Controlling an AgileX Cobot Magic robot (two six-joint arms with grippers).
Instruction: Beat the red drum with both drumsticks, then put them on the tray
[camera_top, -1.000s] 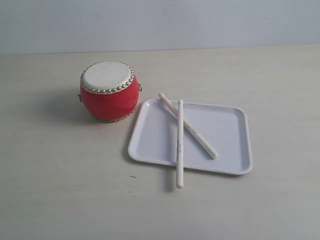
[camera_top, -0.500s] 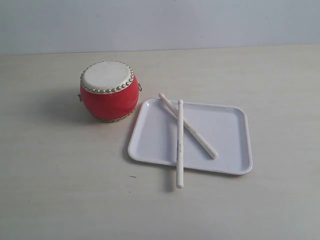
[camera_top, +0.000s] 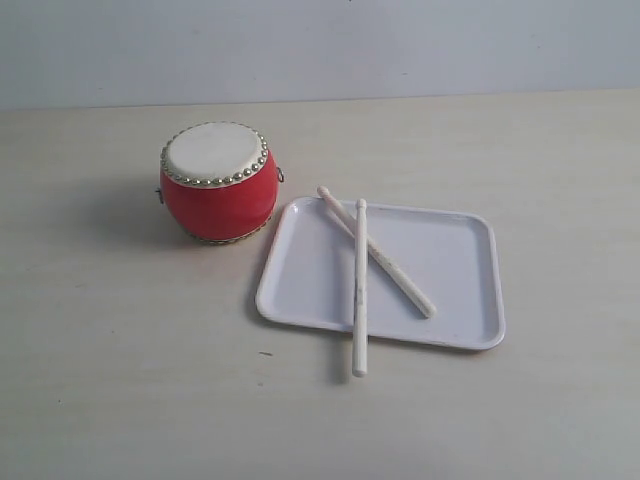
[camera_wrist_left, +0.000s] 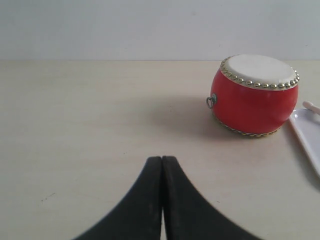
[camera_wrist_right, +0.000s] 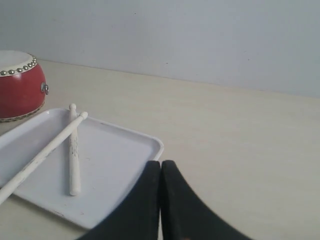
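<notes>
The red drum (camera_top: 217, 182) with its cream skin and brass studs stands upright left of the white tray (camera_top: 450, 275). Two pale drumsticks lie crossed on the tray: one drumstick (camera_top: 385, 262) rests diagonally inside it, the other drumstick (camera_top: 360, 290) runs over the near rim onto the table. No gripper shows in the exterior view. The left wrist view has the drum (camera_wrist_left: 255, 95), a tray edge (camera_wrist_left: 306, 135) and my left gripper (camera_wrist_left: 162, 160) shut and empty. My right gripper (camera_wrist_right: 161, 164) is also shut and empty, close to the tray's corner (camera_wrist_right: 150, 142), with both sticks (camera_wrist_right: 74, 150) and the drum (camera_wrist_right: 19, 85) beyond.
Pale wooden tabletop (camera_top: 130, 380) runs all round, ending at a plain light wall (camera_top: 320, 45) behind. A small dark speck (camera_top: 264, 353) marks the table near the tray.
</notes>
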